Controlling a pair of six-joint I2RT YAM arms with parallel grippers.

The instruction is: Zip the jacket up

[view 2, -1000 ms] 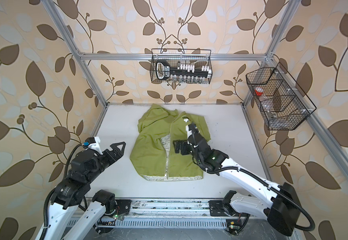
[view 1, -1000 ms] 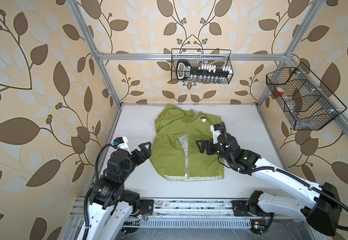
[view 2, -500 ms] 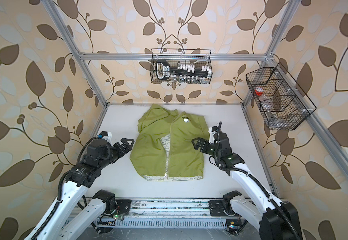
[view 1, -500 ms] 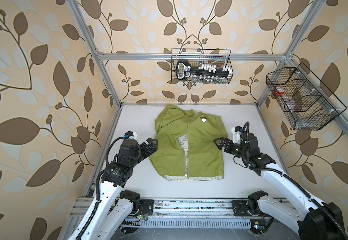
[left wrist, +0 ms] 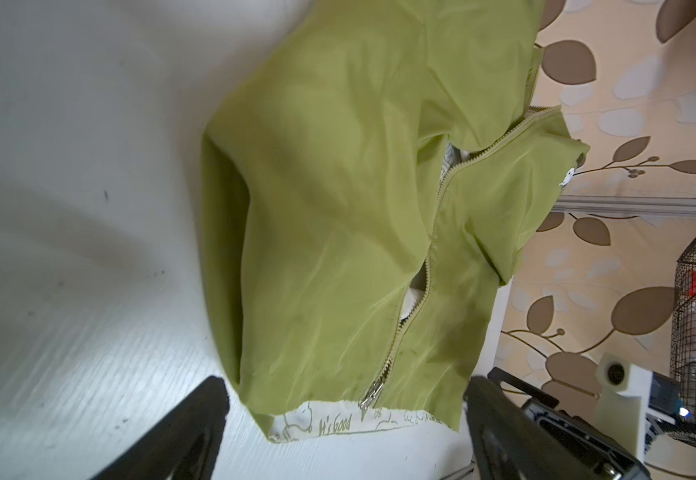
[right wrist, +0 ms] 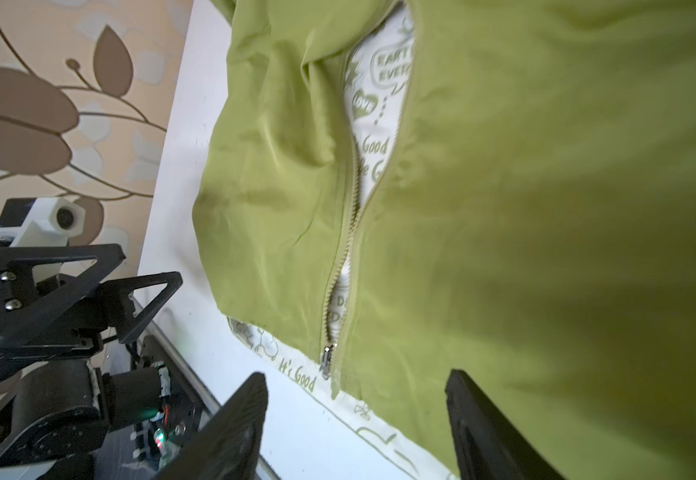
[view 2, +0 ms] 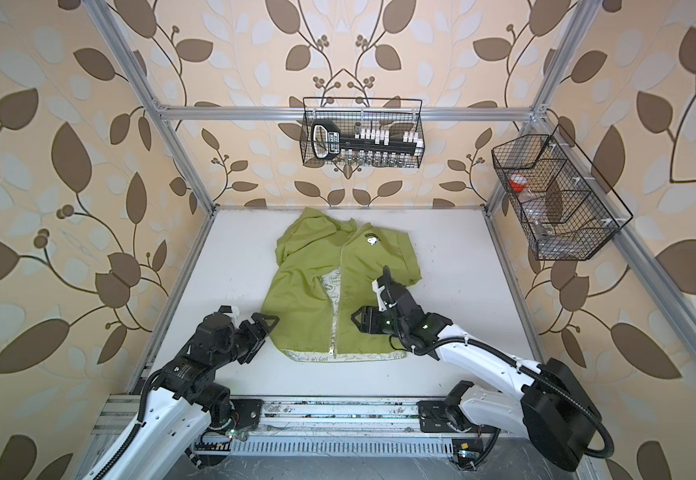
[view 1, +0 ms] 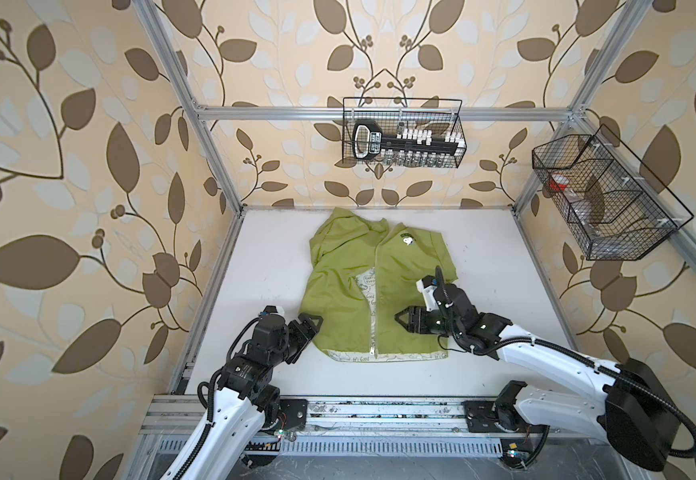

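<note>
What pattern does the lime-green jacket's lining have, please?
White lining with green doodles and lettering; clearest in the right wrist view.

Green lettering stands on the white doodle-printed lining [right wrist: 373, 124] of the thin lime-green fabric jacket [right wrist: 546, 208]. Just ahead of the right claw [right wrist: 355, 374], toward one of its fingers, the lining's hem strip [right wrist: 298, 380] reads "It's Good". Farther from that claw, in the open front, a speech bubble [right wrist: 392, 68] shows "EART" over "EVER", cut off by fabric. A heart [right wrist: 365, 106] says "LOVE", and nearer the claw comes "Good". Between the left claw's [left wrist: 344, 380] fingers, the hem strip again reads "It's Good".
</note>
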